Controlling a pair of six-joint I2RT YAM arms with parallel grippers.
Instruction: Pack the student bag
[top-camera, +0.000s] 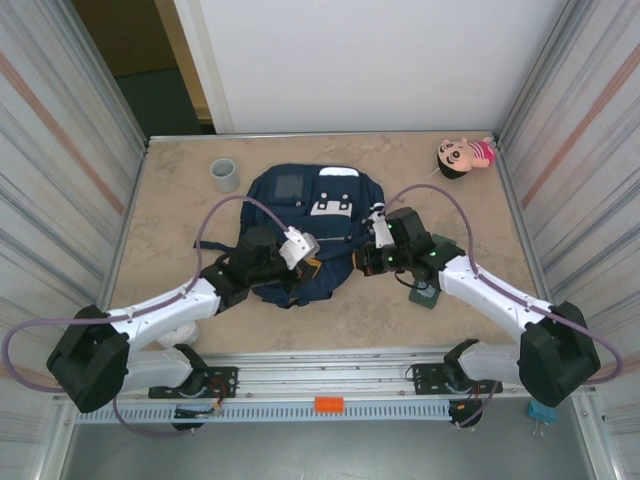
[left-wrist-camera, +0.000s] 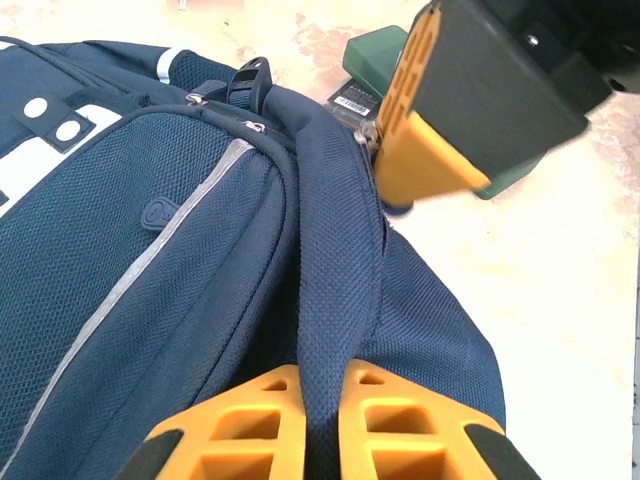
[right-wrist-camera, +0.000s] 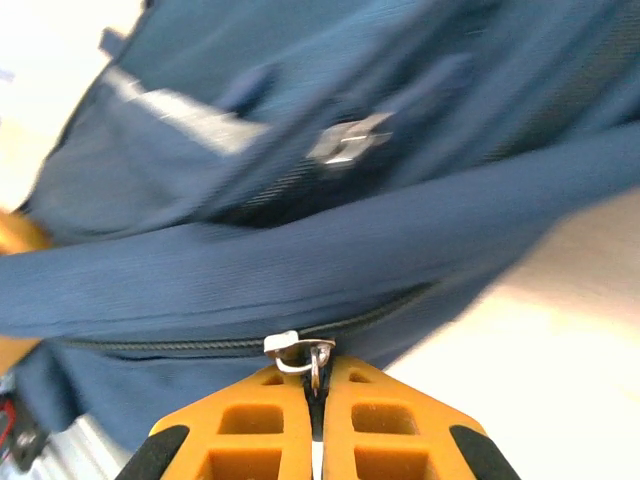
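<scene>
The student bag (top-camera: 305, 210), navy blue with white patches, lies flat in the middle of the table. My left gripper (top-camera: 306, 270) is at its near edge, shut on a ridge of navy fabric (left-wrist-camera: 322, 330) that runs up between the orange fingers (left-wrist-camera: 250, 420). My right gripper (top-camera: 360, 262) is at the bag's near right side. In the right wrist view it (right-wrist-camera: 316, 400) is shut on the silver zipper pull (right-wrist-camera: 316, 362) of a closed dark zipper (right-wrist-camera: 150, 345). In the left wrist view the right gripper's orange fingers (left-wrist-camera: 425, 150) press against the bag's seam.
A grey cup (top-camera: 224, 175) stands at the back left and a doll (top-camera: 462, 155) lies at the back right. A dark green flat case (top-camera: 428, 296) lies under my right arm, beside the bag (left-wrist-camera: 375, 60). Ribbed metal walls close both sides.
</scene>
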